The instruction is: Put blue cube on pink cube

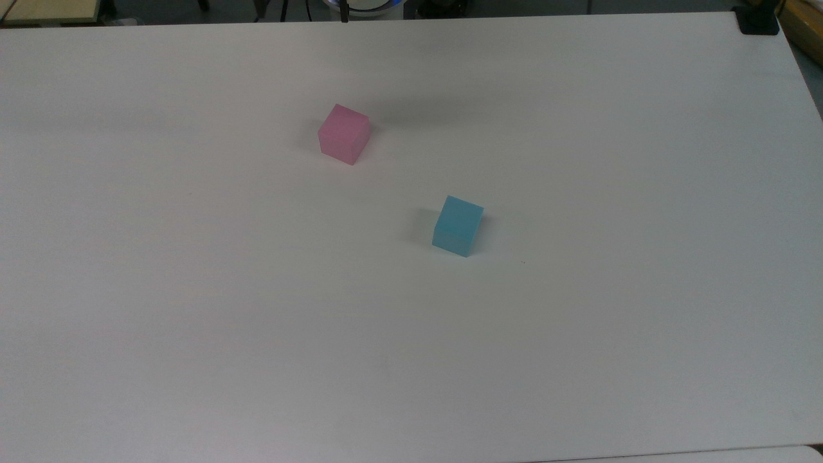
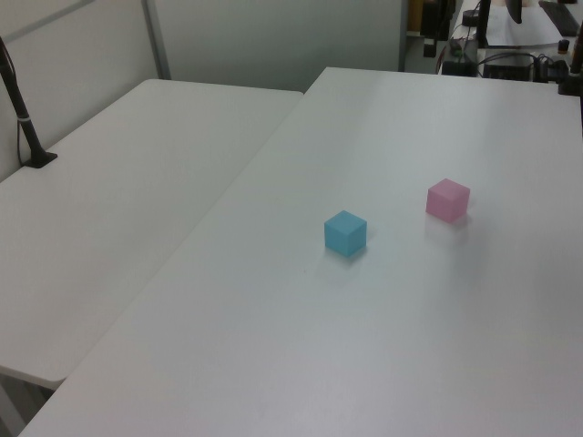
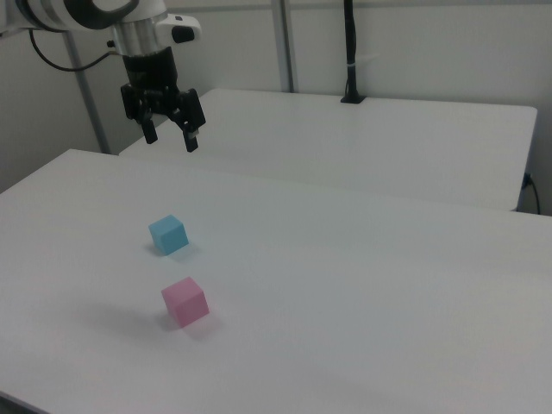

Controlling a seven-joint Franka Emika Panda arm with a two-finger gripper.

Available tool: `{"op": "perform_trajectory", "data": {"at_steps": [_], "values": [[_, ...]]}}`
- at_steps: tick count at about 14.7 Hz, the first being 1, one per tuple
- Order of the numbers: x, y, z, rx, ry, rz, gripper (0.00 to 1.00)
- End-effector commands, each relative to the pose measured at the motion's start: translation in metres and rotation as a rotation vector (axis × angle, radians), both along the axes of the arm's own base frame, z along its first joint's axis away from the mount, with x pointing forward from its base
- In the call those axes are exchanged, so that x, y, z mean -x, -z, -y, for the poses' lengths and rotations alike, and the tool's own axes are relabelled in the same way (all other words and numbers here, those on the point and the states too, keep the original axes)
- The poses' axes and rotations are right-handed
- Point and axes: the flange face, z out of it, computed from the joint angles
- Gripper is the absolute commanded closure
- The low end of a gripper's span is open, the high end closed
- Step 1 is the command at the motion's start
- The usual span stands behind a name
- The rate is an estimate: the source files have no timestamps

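A: Listing what stands on the white table [image 1: 578,360]. Item one?

B: Blue cube [image 1: 457,226], resting flat on the tabletop, nothing touching it. In the top view it sits near the middle of the table, lower and to the right of item two. In the left view [image 2: 345,233] it is to the left of and nearer than the other cube; in the right view [image 3: 168,234] it lies farther back.

A: Item two?

B: Pink cube [image 1: 344,134], same size, also flat on the tabletop. The two cubes are near each other but apart, with bare table between them. Nothing is stacked: the pink cube's top face is bare in the left view [image 2: 447,199] and in the right view [image 3: 185,301].

A: The arm?

B: Gripper [image 3: 170,138], black, hanging from a white and black arm [image 3: 95,15] at the right view's upper left. It is up in the air, well above the tabletop and farther back than both cubes. Its two fingers are spread, pointing down, with nothing between them.

A: Other entries?

B: A second white table [image 2: 118,209] butted against the first, on the left view's left. A black post [image 3: 349,52] stands on its far edge.
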Motion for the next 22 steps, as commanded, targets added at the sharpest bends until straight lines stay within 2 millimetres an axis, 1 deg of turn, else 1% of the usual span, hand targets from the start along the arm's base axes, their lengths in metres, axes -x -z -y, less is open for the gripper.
{"op": "perform_trajectory", "data": {"at_steps": [1,9,11,13,15,17,18,19,20,21,22], "values": [[0.010,-0.001,0.021,-0.038,0.062,-0.044,0.00],[0.009,0.000,0.021,-0.038,0.061,-0.046,0.00],[0.007,0.001,0.016,-0.038,0.053,-0.042,0.00],[0.004,0.003,0.006,-0.045,0.039,-0.044,0.00],[0.005,0.004,-0.021,-0.042,0.007,-0.049,0.00],[0.005,0.005,-0.041,-0.041,0.030,-0.049,0.00],[0.002,0.011,-0.068,-0.027,0.037,-0.058,0.00],[0.000,0.017,-0.085,-0.022,0.055,-0.065,0.00],[-0.003,0.017,-0.096,-0.022,0.090,-0.058,0.00],[-0.008,0.011,-0.105,-0.027,0.127,-0.028,0.00],[-0.015,0.013,-0.122,-0.032,0.170,-0.002,0.00]]}}
